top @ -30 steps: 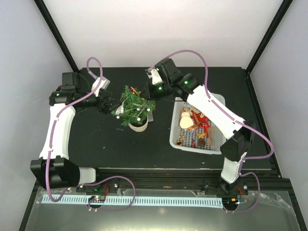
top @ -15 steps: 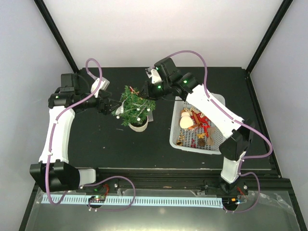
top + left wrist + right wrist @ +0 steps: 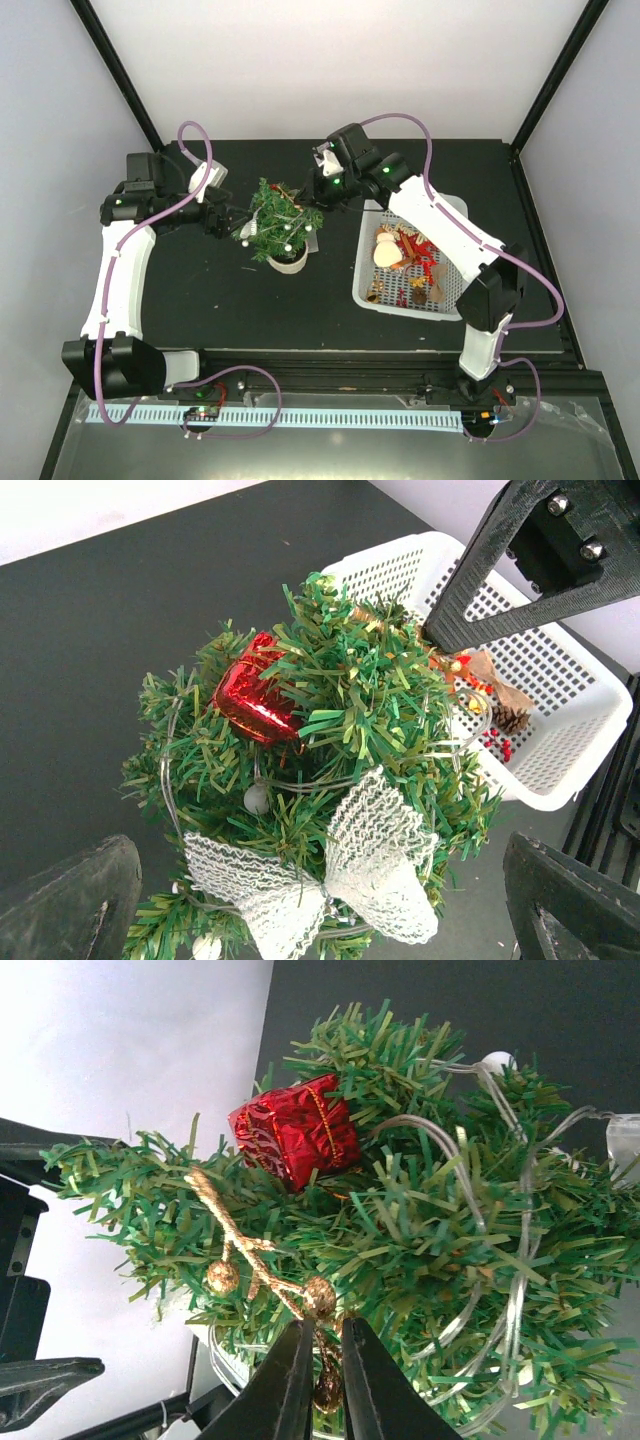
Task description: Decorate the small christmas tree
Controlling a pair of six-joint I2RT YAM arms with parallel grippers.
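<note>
Two arms work over a black table [image 3: 200, 300]. The left arm [image 3: 118, 270] climbs the left side of the top view and bends in toward centre. The right arm [image 3: 440, 225] runs from lower right up over a white perforated basket [image 3: 364, 290] that sits right of centre, holding red and gold bits and a pale round piece [image 3: 386, 252].

The small christmas tree [image 3: 280, 222] stands upright in its whitish pot [image 3: 288, 262] just left of the basket, apart from it, between the two tools.

Left gripper [image 3: 228, 215]: at the tree's left edge, jaws spread wide and released. In the left wrist view its fingers [image 3: 70, 905] sit at the lower corners with the tree between them. Contact with the foliage cannot be told.

Right gripper [image 3: 322, 1365]: at the tree's upper right in the top view, jaws almost together. They are clenched on the lower end of a gold berry sprig [image 3: 250, 1250] that lies across the branches.

On the tree:
- white mesh bow [image 3: 330, 870], low on the near side in the left wrist view
- red foil gift box [image 3: 295, 1128], nested in the needles just above the sprig in the right wrist view
- clear wire with small white beads [image 3: 257, 798], looped through the branches

A pine cone [image 3: 510, 718] shows in the basket.
</note>
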